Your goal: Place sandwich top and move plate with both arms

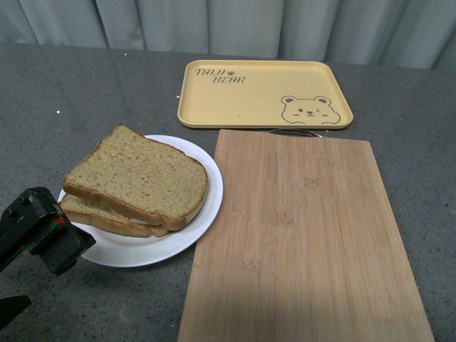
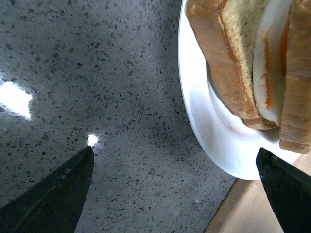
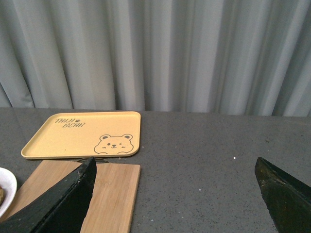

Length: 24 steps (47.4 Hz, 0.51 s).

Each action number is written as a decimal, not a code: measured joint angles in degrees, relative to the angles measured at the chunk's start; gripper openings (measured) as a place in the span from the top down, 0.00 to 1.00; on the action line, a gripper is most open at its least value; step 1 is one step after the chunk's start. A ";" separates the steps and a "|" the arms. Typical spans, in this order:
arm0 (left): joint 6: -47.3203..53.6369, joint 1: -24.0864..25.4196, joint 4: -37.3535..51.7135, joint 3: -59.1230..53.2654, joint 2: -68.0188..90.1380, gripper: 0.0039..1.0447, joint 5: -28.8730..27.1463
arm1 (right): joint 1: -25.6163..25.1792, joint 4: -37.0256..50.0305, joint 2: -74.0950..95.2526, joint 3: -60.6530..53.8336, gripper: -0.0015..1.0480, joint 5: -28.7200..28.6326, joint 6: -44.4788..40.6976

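Observation:
The sandwich top (image 1: 135, 174), a plain brown slice, lies on a lower slice (image 1: 100, 219) on the white plate (image 1: 206, 206), left of centre. The left wrist view shows both slices edge-on, with white and orange egg (image 2: 268, 73) between them; the sandwich top (image 2: 297, 97) is the one farther from the plate (image 2: 209, 126). My left arm (image 1: 39, 228) sits by the plate's near-left rim. Its gripper (image 2: 175, 149) is open over bare table beside the rim, holding nothing. My right gripper (image 3: 175, 160) is open over bare table, away from the plate (image 3: 6, 187).
A bamboo cutting board (image 1: 306, 242) lies right of the plate, touching or just under its rim. A yellow bear tray (image 1: 263, 92) sits behind the board. The grey speckled table (image 1: 71, 92) runs back to a grey curtain (image 3: 155, 53).

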 joint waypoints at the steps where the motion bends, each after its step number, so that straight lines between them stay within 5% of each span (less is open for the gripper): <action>1: -0.39 -0.22 0.28 0.24 0.66 0.06 0.00 | 0.00 0.00 0.00 0.00 0.09 0.00 0.00; 19: -6.32 -2.27 1.64 5.07 7.74 0.06 -0.94 | 0.00 0.00 0.00 0.00 0.09 0.00 0.00; 24: -7.91 -2.49 1.07 6.36 10.08 0.23 -1.27 | 0.00 -0.02 0.00 0.00 0.09 0.00 0.00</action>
